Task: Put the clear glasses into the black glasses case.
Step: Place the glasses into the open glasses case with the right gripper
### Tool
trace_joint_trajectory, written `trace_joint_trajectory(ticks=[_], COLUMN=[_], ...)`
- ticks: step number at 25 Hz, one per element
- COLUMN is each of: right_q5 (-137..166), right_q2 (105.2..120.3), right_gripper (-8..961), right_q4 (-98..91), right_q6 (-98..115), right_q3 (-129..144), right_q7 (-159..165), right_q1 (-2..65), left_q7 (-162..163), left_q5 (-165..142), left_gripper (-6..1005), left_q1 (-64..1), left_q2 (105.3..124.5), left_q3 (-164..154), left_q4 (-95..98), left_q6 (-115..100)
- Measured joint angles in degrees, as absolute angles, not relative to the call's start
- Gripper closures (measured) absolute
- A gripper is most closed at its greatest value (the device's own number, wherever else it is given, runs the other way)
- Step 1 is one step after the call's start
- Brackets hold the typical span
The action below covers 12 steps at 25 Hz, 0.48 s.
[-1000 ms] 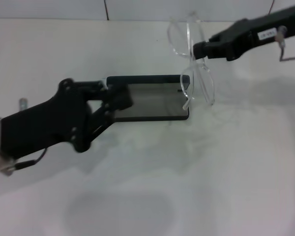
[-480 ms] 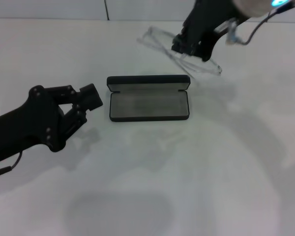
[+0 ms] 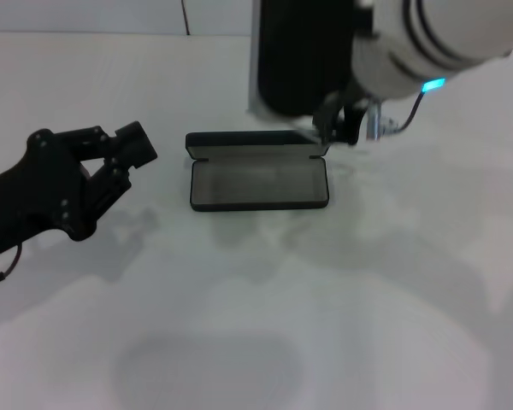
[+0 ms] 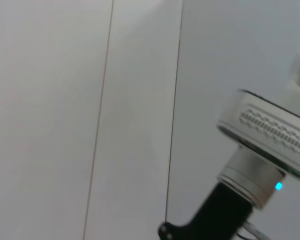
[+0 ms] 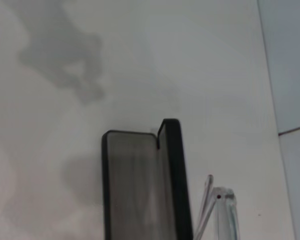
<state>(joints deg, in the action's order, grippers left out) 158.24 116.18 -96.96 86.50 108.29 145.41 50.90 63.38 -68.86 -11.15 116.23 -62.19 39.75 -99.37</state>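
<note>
Head view. We list one black glasses case point(image 3: 258, 171), open on the white counter point(image 3: 325, 325), its lid raised at the far side and the grey-lined tray facing up with nothing in it. The left pincer point(image 3: 130, 154) sits to the left of the case, clear of it, fingers nearly together with nothing visible between them. The right arm point(image 3: 385, 51) comes down just behind the case's far right corner; the right pincer point(image 3: 342, 128) shows only as a dark shape there, and we cannot tell whether it is apart or together. The clear glasses cannot be made out in this view.

Left wrist view. We record pale wall panels point(image 4: 90, 100) with thin seams and, at one side, the right arm with a small blue light. Neither the case nor the glasses appear.

Right wrist view. We note the case seen end-on, its lining bare and its lid standing upright. The clear glasses point(image 5: 217, 210) show as transparent pieces just outside the lid, not inside the tray. We cannot tell whether they touch the counter. Soft shadows lie on the counter beyond.
</note>
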Motion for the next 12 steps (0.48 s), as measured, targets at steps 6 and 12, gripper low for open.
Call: trace_joint_trajectory(ticks=[6,12], right_q5=[159.22,160.17], right_q2=[116.19,116.18], right_gripper=[889,888], right_q4=[-97.37,-94.45], right_q6=[85.56,81.69], right_q3=[114.47,117.81], right_q7=[150.66,152.70], right_q1=[50.69,50.05], left_q7=[63.87,63.90], left_q5=[-69.43,-69.59], left_gripper=[872,871], left_q1=[-11.39,-11.04], left_q2=[116.21,115.86], left_q3=[-60.19,-59.94], left_q4=[39.73,40.02], left_q6=[-99.16,-99.13])
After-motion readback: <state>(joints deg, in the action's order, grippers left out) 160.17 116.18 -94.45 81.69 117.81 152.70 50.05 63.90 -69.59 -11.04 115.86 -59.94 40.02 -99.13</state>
